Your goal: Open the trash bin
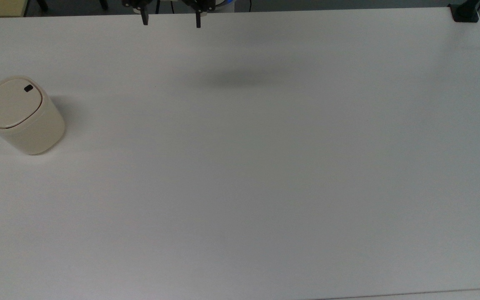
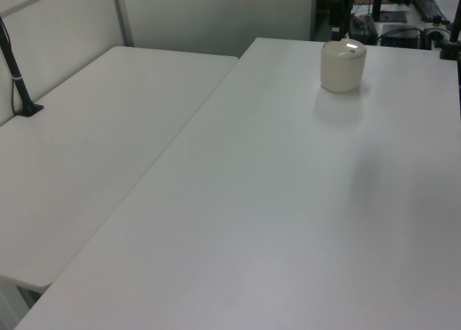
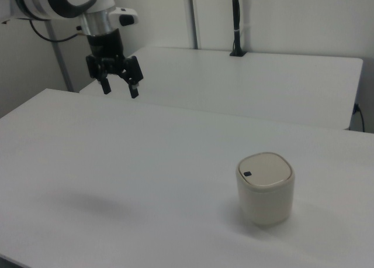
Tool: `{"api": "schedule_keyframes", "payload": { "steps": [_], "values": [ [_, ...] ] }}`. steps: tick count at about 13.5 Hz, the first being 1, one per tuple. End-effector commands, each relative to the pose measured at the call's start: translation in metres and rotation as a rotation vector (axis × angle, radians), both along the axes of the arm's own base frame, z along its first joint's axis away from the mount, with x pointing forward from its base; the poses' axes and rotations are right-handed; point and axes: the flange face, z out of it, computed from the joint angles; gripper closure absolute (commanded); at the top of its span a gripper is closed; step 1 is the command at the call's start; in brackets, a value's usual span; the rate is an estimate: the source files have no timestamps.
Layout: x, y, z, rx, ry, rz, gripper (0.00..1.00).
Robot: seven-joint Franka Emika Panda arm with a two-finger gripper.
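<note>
The cream-beige trash bin (image 1: 21, 116) stands upright at the top view's left edge of the white table, its lid flat and closed with a small black latch (image 1: 28, 88) on it. The bin (image 2: 343, 65) also sits at the far end of the table in the left view and in the right view's lower right (image 3: 265, 187). My gripper (image 1: 171, 20) hangs open at the top view's upper edge, far from the bin, with nothing between its fingers. In the right view the gripper (image 3: 120, 86) hovers high above the table at the upper left.
The white table (image 1: 265, 166) stretches wide around the bin. A black clamp (image 1: 465, 12) sits at its corner in the top view's upper right. A second white table (image 2: 86, 150) adjoins it in the left view, with a black pole mount (image 2: 25, 103).
</note>
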Motion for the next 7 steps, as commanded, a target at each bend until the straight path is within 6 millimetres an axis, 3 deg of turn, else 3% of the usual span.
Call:
{"api": "schedule_keyframes", "payload": {
  "steps": [1,5,7],
  "values": [
    [-0.006,-0.061,-0.003,-0.002,-0.002,-0.113,0.00],
    [-0.003,-0.146,-0.027,-0.049,0.002,-0.291,0.00],
    [0.004,-0.193,-0.049,-0.065,-0.029,-0.423,0.00]
  ]
}}
